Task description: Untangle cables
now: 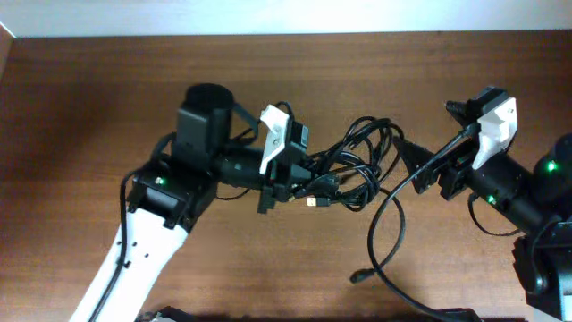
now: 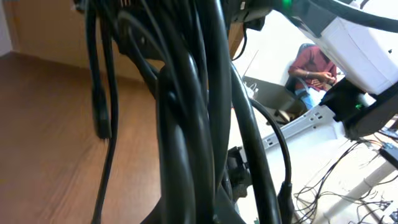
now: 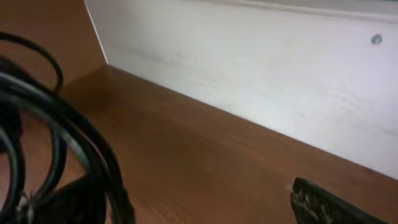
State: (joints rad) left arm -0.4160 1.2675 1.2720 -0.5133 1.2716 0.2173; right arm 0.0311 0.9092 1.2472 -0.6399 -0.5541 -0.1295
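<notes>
A tangled bundle of black cables [image 1: 357, 161] hangs between my two grippers over the brown table [image 1: 268, 277]. My left gripper [image 1: 299, 181] is shut on the bundle's left side. In the left wrist view the cables [image 2: 186, 124] run down the middle of the frame and hide the jaws. My right gripper [image 1: 405, 154] is at the bundle's right edge, open. In the right wrist view its jaws [image 3: 193, 196] have bare table between them, and the cables [image 3: 74, 143] are by the left finger. One loose cable loops down to a plug [image 1: 361, 275]. A pale connector [image 1: 315, 201] dangles below the bundle.
A white wall [image 1: 268, 13] runs along the table's back edge. My right arm's white housing [image 2: 360, 56] shows in the left wrist view, with a seated person [image 2: 314, 68] and floor cables beyond the table.
</notes>
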